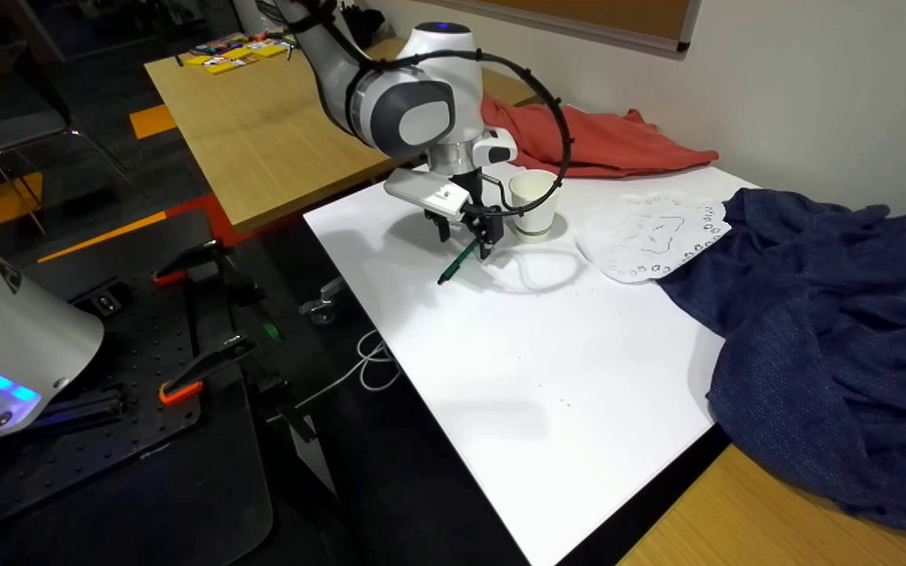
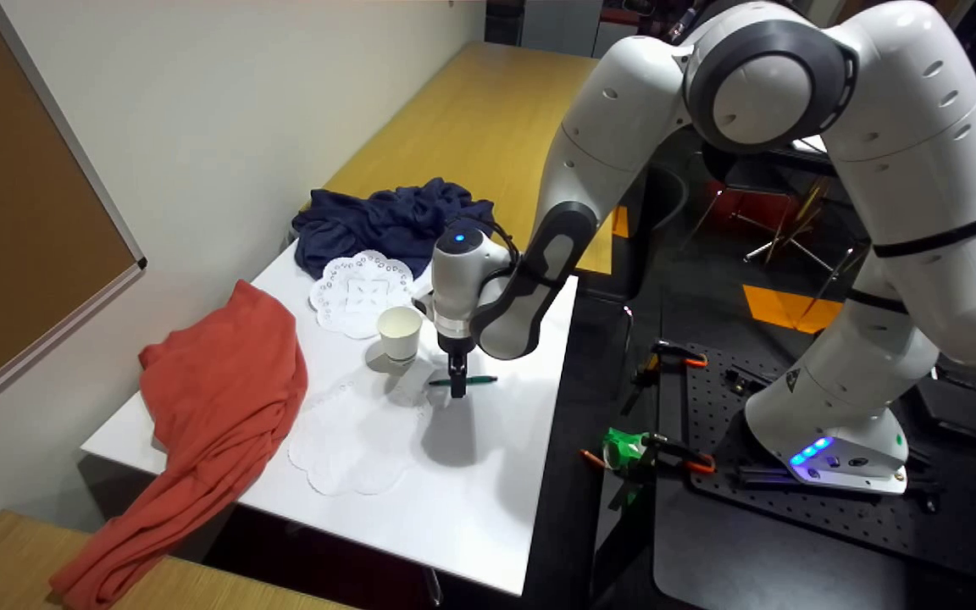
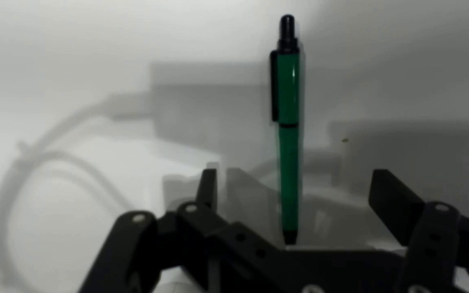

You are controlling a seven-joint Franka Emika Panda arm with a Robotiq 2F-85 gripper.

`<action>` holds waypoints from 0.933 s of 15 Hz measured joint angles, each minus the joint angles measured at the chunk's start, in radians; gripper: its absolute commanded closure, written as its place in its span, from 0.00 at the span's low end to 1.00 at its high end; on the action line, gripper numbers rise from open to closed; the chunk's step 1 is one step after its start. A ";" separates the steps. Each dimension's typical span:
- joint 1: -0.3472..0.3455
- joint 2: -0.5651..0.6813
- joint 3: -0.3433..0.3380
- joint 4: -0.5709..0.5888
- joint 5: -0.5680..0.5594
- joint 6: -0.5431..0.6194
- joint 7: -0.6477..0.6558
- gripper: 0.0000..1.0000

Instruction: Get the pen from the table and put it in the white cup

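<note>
Two fingers (image 3: 393,203) of my gripper (image 3: 294,183) spread wide, nothing held; they flank pen (image 3: 288,162), presumably to pinch across its width. Pen lies on white table (image 1: 571,377). White cup (image 2: 400,337) near, upright, mouth up, likely so I can drop pen in.

No text, number or brand can be read in these views. In an exterior view, the white housing (image 1: 415,189) just above the gripper (image 1: 464,242) carries a small mark (image 1: 447,193), too tiny for reading. Well apart from the gripper, the robot base (image 2: 835,411) bears a dark sign (image 2: 792,380), also not readable.
</note>
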 measured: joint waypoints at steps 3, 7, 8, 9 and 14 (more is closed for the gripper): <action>-0.001 0.013 0.001 0.012 0.000 0.000 -0.002 0.55; -0.010 0.021 0.011 0.021 0.000 0.000 -0.015 0.86; -0.013 0.022 0.016 0.022 0.000 0.000 -0.015 0.92; -0.017 0.022 0.022 0.023 0.000 0.000 -0.016 0.99; -0.021 0.022 0.026 0.028 0.000 -0.007 -0.013 0.97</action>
